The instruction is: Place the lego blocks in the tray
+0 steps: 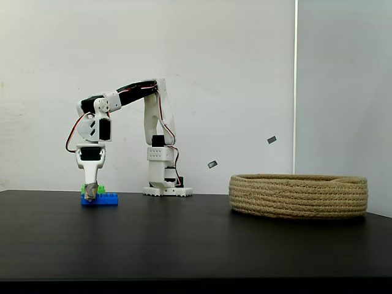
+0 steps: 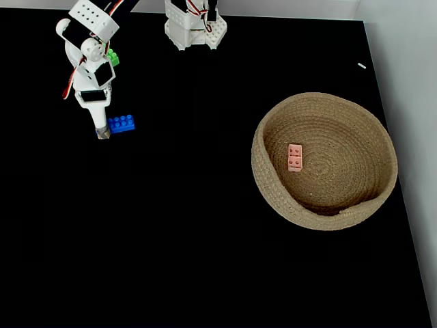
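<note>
The blue lego block (image 2: pixel 123 123) lies on the black table, its left end against the tip of my gripper (image 2: pixel 102 131). Seen from the side, the gripper (image 1: pixel 90 193) points straight down and its fingertip covers the left end of the blue block (image 1: pixel 104 199). I cannot make out whether the jaws have a gap between them or a grip on anything. Just behind stands the green block (image 1: pixel 100 188), which from above is partly hidden by the arm (image 2: pixel 113 57). The salmon-orange block (image 2: pixel 295 157) lies inside the rope tray (image 2: pixel 270 184), which sits at the right (image 1: pixel 298 196).
The arm's white base (image 2: pixel 194 27) stands at the table's back edge. The table's right edge (image 2: pixel 392 171) runs close by the tray. Bare black tabletop lies between the blocks and the tray.
</note>
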